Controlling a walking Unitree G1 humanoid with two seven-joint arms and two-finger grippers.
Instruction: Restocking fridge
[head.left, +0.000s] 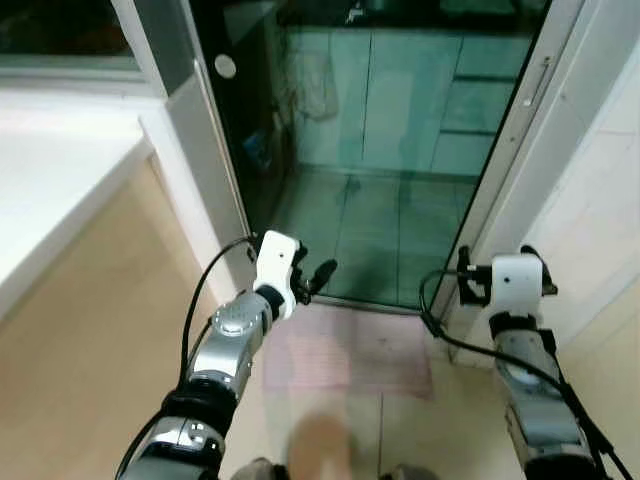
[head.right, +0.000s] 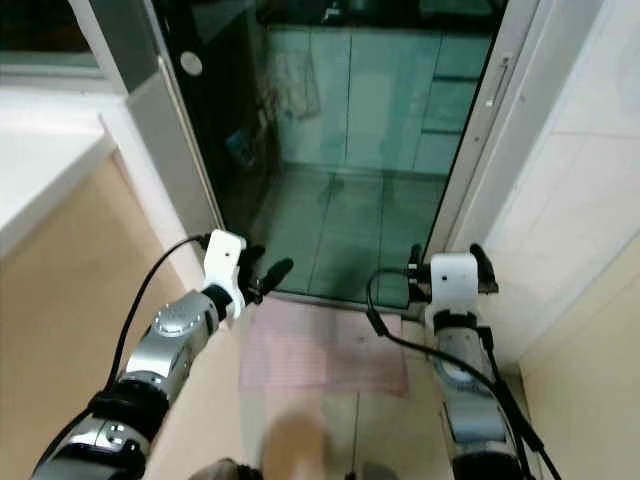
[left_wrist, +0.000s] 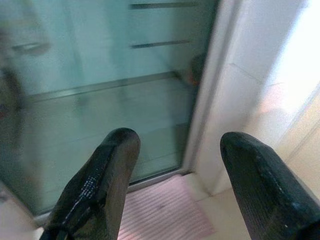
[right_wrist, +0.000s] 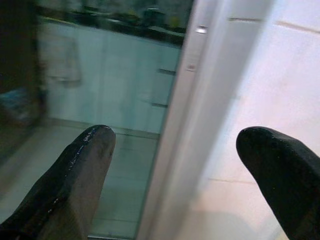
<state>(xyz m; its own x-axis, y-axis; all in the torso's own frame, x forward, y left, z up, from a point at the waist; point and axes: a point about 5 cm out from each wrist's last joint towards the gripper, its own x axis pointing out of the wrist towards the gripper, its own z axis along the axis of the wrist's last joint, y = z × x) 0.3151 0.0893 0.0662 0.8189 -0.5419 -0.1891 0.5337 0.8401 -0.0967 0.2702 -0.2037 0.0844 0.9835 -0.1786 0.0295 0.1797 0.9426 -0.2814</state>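
While both arms are raised in front of the robot, neither one has anything in it. Left gripper (head.left: 318, 275) sits above the far left corner of the pink mat (head.left: 350, 355), fingers (left_wrist: 100, 185) spread wide with just air between them, pointing toward the doorway (head.left: 390, 150). Right gripper (head.left: 500, 272) is up close to the white door frame (head.left: 510, 150) on the right side, and its wrist cam shows its fingers (right_wrist: 75, 175) spread apart too, also holding nothing.

Straight ahead is a glass sliding door opening onto a room with greenish floor tiles (head.left: 380, 230) and pale cabinets (head.left: 420, 100) along the far wall. Something cloth-like hangs on that wall (head.left: 318, 85), too blurry to say what exactly. On the left there's a white counter (head.left: 50, 170) above a beige wall, and a dark glass panel (head.left: 240, 120) with a round white knob (head.left: 225, 66) on it.

As for the fridge or any stock to load, I can't make out either one from here, so can't say where they are
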